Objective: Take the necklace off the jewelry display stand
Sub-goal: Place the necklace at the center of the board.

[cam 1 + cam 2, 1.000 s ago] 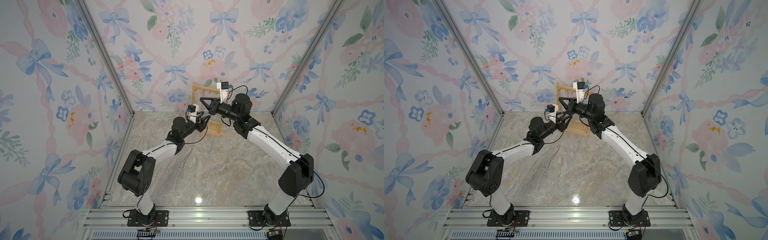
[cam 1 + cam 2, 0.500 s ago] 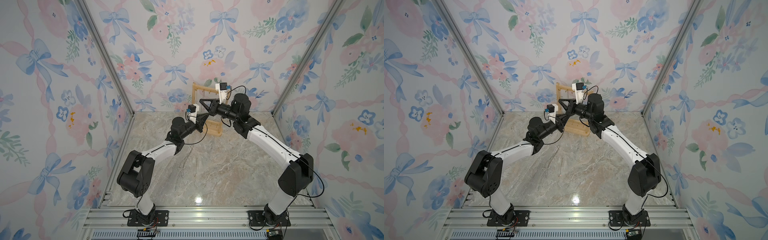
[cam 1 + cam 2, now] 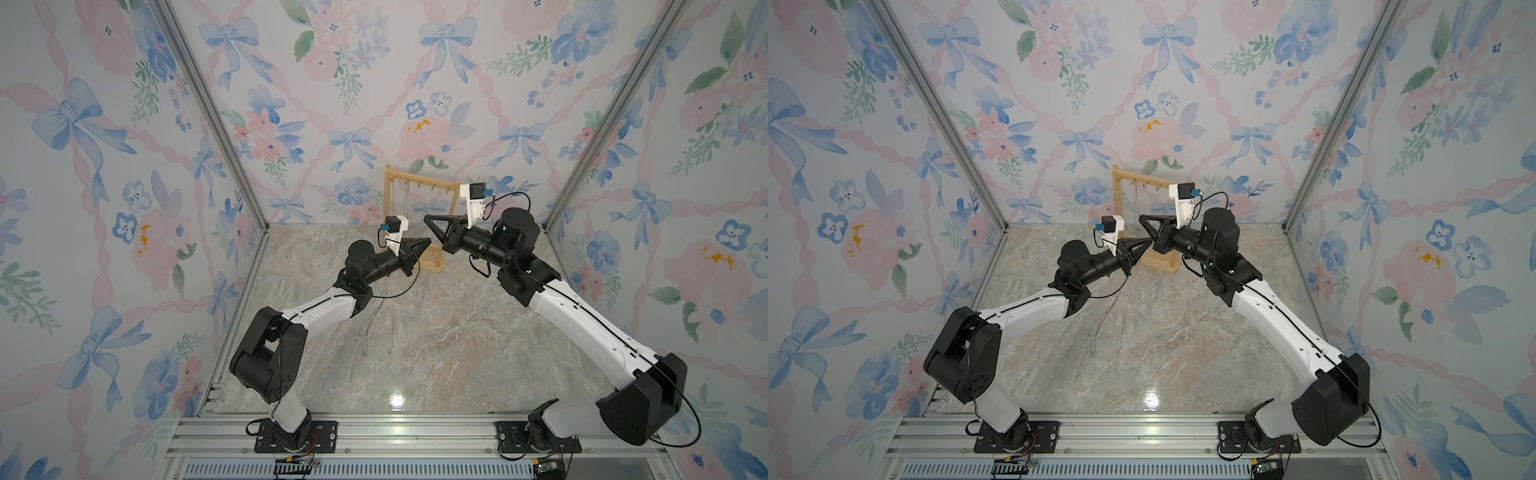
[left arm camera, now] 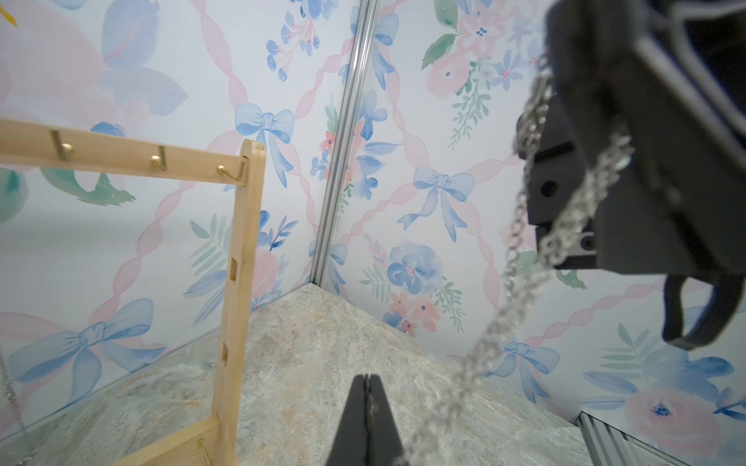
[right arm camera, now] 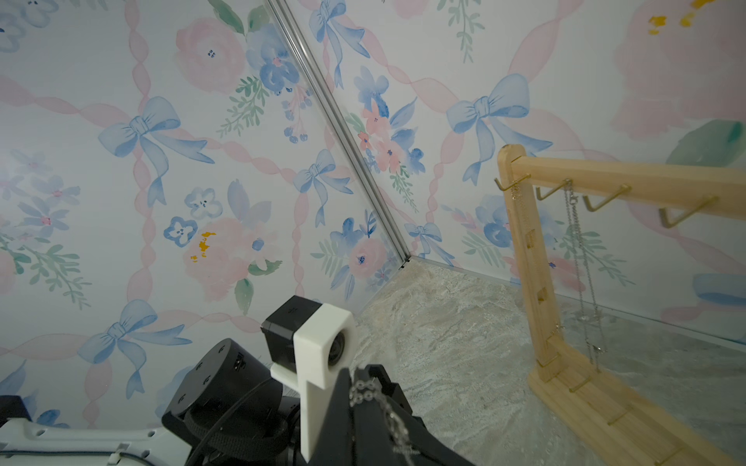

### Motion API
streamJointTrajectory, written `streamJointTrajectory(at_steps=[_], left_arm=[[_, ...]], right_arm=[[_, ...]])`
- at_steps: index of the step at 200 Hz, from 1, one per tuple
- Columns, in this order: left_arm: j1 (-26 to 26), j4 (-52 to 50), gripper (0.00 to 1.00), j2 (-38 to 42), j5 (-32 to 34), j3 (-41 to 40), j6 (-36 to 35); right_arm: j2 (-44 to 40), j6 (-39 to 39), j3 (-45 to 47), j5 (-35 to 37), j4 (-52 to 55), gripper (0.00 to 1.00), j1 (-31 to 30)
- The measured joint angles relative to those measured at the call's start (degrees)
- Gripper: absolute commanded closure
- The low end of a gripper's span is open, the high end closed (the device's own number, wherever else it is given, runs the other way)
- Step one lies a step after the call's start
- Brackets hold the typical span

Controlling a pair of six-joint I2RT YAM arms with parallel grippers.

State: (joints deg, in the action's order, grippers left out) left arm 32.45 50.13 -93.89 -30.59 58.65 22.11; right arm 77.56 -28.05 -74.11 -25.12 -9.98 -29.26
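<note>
The two arms meet in front of the stand (image 3: 419, 185) (image 3: 1142, 183), which sits at the back of the worktop (image 3: 457, 353), near the rear wall.

The right end effector (image 3: 426, 218) (image 3: 1140, 218) is closed and held higher than the left one. A silver necklace (image 4: 512, 282) (image 5: 365, 393) is off the stand and draped over it. In the right wrist view the chain lies along the seam of the closed fingers. In the left wrist view two strands hang from the end effector's body and merge as they run down. Whether the fingers pinch the chain or it only rests on them cannot be told.

The left end effector (image 3: 427, 241) (image 3: 1148, 241) (image 4: 366, 381) is also closed, its tip near the right one's and slightly below it. The hanging strands pass just beside its fingers (image 4: 351, 423). Contact with the chain cannot be made out.

A second necklace (image 5: 579, 262) (image 3: 405, 203) hangs from a gold hook (image 5: 559, 189) on the top bar, next to the post (image 5: 529, 262). It reaches down to just above the base (image 5: 605, 407).

Thin loose chains (image 3: 368, 328) lie on the worktop, under and beside the left forearm and well apart from the stand.
</note>
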Motion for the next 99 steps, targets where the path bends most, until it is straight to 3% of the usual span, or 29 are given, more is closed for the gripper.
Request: streamJointTrajectory(at_steps=[99], left_arm=[[15.3,1.3,1.0,8.2,5.2,-17.8,5.8]], right_arm=[[-25.0,1.8,21.5,7.3,12.9,1.0,-3.6]])
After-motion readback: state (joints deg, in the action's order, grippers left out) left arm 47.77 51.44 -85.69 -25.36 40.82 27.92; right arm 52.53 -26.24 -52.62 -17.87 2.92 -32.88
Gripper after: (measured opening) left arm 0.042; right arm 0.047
